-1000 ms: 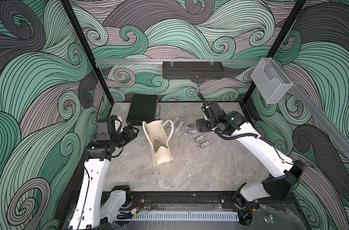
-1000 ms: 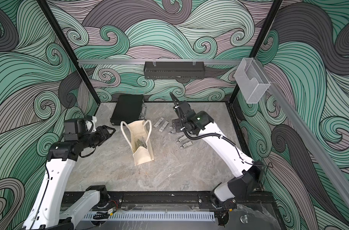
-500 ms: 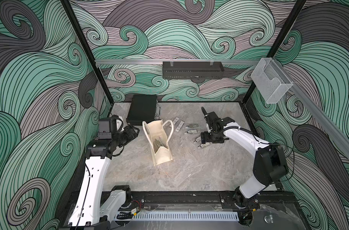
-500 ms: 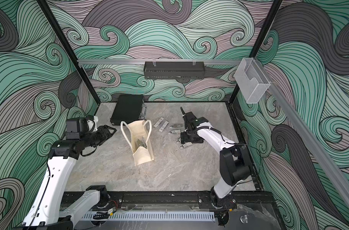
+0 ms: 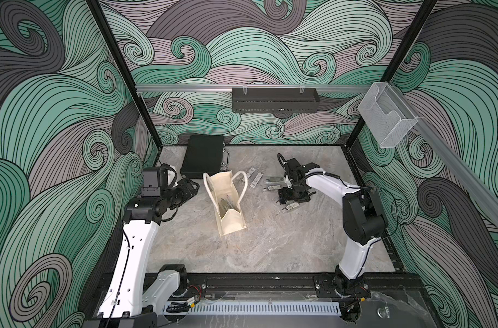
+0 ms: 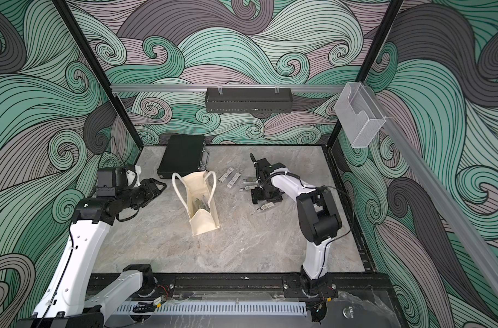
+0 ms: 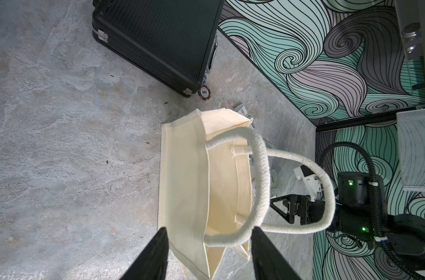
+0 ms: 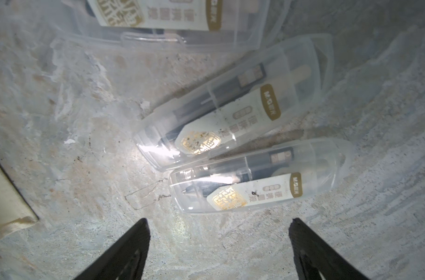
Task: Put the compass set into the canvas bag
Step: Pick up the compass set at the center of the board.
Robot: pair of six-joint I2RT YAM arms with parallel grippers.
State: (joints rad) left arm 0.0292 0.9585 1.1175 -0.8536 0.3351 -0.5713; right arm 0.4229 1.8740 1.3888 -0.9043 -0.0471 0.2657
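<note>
Right arm (image 5: 327, 181) lowered; right jaws spread, empty, compass set (image 8: 260, 177) just ahead; left jaws spread.

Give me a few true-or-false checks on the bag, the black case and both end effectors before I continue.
The small cream-white cloth tote bag stands upright, mouth open. True.
The bag is empty. False: compass sets lie inside.
The right end effector is shut on a compass case. False: it is open and empty above the clear plastic compass cases.
The flat black hard case is closed. True.
The left end effector grips a bag handle. False: it is open, holding nothing.
</note>
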